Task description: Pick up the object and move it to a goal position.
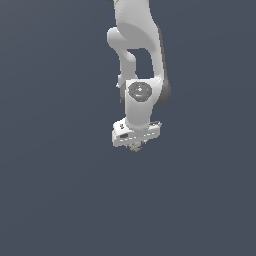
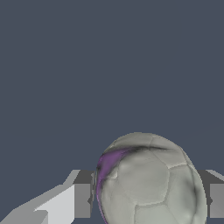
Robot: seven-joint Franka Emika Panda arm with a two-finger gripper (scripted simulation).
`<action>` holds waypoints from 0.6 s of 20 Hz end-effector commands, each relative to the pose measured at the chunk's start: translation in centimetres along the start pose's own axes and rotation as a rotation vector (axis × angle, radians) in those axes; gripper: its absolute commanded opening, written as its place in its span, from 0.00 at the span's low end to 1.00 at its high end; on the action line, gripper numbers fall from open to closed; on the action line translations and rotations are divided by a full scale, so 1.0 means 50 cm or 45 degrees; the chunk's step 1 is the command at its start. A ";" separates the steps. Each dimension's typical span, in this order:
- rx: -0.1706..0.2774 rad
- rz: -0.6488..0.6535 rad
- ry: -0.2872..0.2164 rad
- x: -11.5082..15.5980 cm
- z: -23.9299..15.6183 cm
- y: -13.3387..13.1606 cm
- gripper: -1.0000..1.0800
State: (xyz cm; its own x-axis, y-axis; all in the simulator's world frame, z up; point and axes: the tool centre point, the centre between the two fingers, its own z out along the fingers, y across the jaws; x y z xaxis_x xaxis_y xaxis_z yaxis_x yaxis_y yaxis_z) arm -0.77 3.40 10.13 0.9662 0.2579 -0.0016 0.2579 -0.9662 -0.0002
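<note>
The object [image 2: 148, 183] is a grey-beige ball with thin seam lines and a purple-tinted patch on one side, and it fills the space between my fingers in the wrist view. My gripper [image 2: 149, 201] is shut on it, with one dark pad [image 2: 83, 199] against one side and the other pad [image 2: 216, 200] against the opposite side. In the exterior view the white arm points straight down, and only a sliver of the object [image 1: 136, 147] shows below the gripper [image 1: 136, 145]. No goal marker shows in either view.
A plain dark blue-grey surface [image 1: 55, 190] fills both views. The arm's upper links [image 1: 137, 45] rise to the top edge of the exterior view.
</note>
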 end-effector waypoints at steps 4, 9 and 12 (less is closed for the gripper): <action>0.000 -0.001 0.002 0.020 -0.110 0.000 0.00; 0.000 -0.001 0.002 0.040 -0.219 0.001 0.00; 0.000 -0.001 0.002 0.052 -0.282 0.001 0.00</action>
State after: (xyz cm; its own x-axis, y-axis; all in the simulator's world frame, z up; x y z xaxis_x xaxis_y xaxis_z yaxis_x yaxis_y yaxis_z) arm 1.51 3.96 22.53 0.9660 0.2587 -0.0001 0.2587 -0.9660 -0.0004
